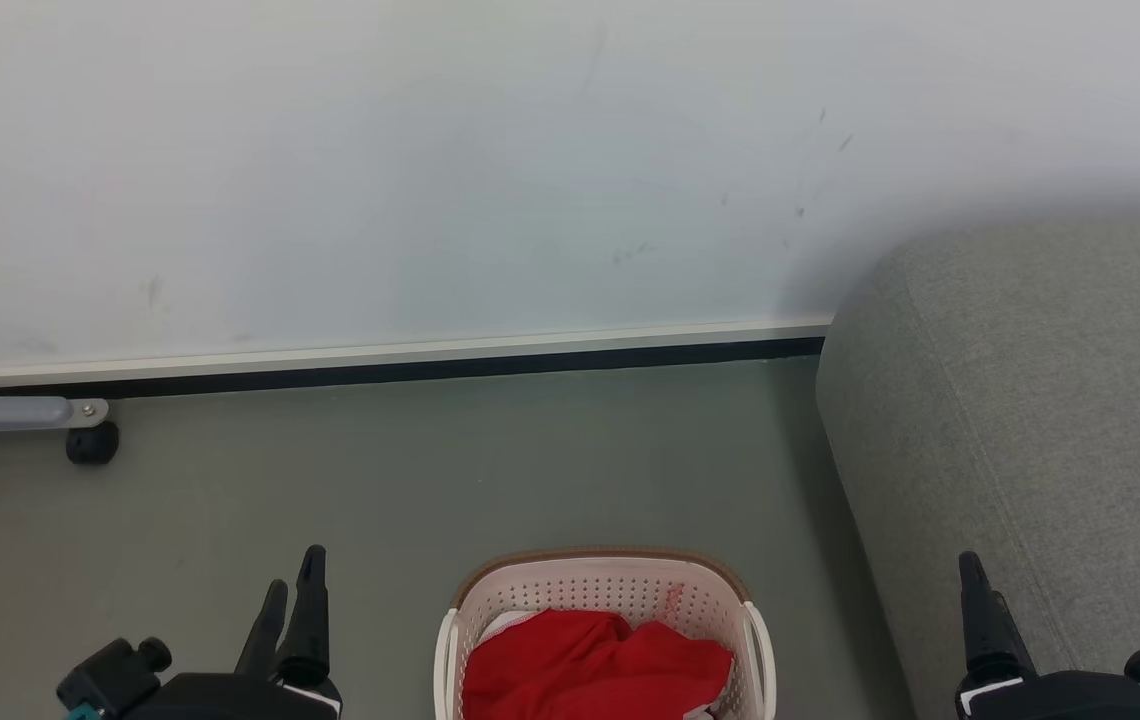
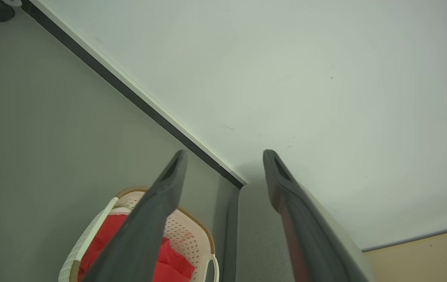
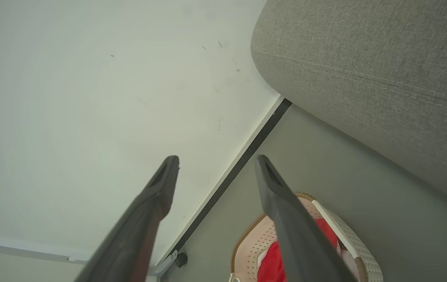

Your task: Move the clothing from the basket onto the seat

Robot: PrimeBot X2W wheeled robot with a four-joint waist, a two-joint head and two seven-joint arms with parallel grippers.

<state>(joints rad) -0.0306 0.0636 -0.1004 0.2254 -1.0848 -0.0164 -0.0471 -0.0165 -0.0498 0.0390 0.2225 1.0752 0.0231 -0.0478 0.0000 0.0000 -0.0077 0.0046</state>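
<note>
The cream perforated basket (image 1: 610,600) with a brown rim stands on the floor at the bottom centre, with red clothing (image 1: 595,665) bunched inside. The grey fabric seat (image 1: 1040,420) rises to its right. My left gripper (image 1: 295,590) hangs open at the lower left, left of the basket and apart from it. My right gripper (image 1: 975,600) shows at the lower right, in front of the seat. The left wrist view has the basket (image 2: 192,231), the clothing (image 2: 168,258), the seat (image 2: 258,239) and my open left gripper (image 2: 225,156). The right wrist view has my open right gripper (image 3: 215,164), basket (image 3: 357,246) and seat (image 3: 364,70).
A pale wall (image 1: 430,170) with a dark baseboard (image 1: 400,370) closes off the back. A grey frame leg with a black caster (image 1: 90,440) stands at the far left by the wall. Grey-green floor (image 1: 490,470) lies between the basket and the wall.
</note>
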